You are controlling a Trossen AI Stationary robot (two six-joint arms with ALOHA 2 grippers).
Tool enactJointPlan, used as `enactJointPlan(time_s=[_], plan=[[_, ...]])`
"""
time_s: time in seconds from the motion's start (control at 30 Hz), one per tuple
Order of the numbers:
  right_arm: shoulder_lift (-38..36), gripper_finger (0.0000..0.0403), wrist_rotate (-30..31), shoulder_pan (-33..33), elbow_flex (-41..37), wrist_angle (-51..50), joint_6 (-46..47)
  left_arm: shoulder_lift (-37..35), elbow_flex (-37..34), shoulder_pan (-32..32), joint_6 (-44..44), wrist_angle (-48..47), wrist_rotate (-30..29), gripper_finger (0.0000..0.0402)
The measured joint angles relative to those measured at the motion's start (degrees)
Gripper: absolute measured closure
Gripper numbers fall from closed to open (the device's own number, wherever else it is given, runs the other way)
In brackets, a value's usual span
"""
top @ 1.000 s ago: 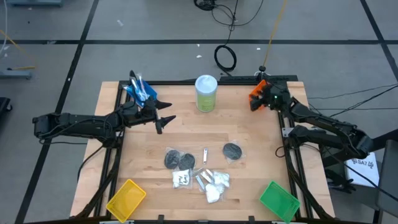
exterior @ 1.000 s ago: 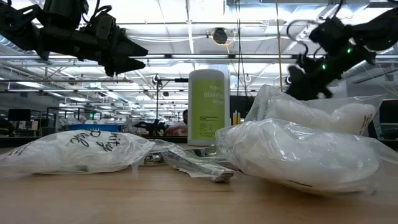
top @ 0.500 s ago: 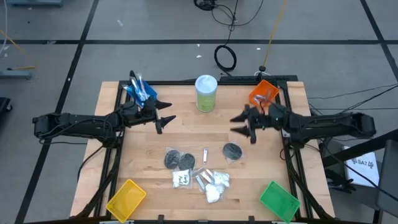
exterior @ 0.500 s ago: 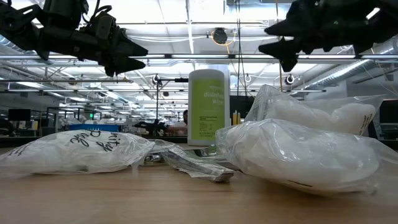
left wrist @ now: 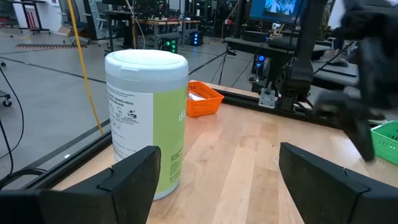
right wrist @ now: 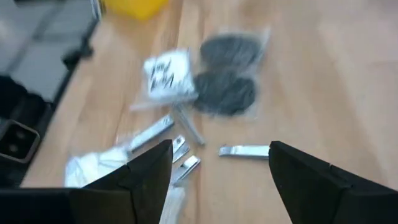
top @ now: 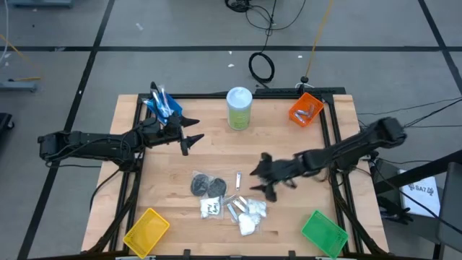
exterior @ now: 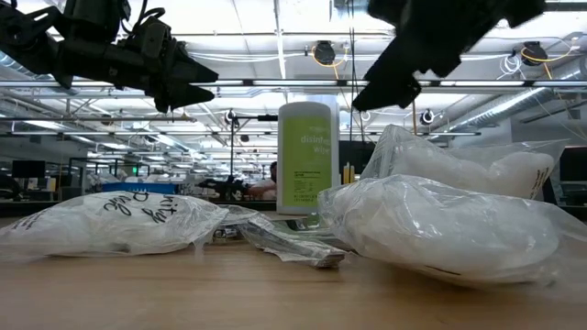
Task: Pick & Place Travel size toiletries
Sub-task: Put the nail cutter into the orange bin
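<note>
My right pincer (top: 258, 180) hangs partly open over the toiletries; my left pincer (top: 193, 134) waits, wide open.

On the surface (top: 296, 152) the toiletries lie in a loose cluster well in front of the canister (top: 239, 108), toward the near edge: two discs (top: 207, 186) side by side, a silver tube (top: 237, 180) just beside them, white packets (top: 250, 217) and more tubes (right wrist: 178, 163) nearer the edge. My right pincer is above the cluster's right side, touching nothing. My left pincer is beside the canister, empty, near the blue bin (top: 163, 105). The orange bin (top: 306, 109) sits on the canister's other side.
</note>
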Motion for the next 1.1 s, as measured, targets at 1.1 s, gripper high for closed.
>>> enactJointPlan(time_s=[1.1], plan=[[26.0, 0.0156, 11.3, 3.9, 24.1, -37.3, 6.9, 0.0, 0.0, 0.0, 0.0, 0.0, 0.0, 0.0080]])
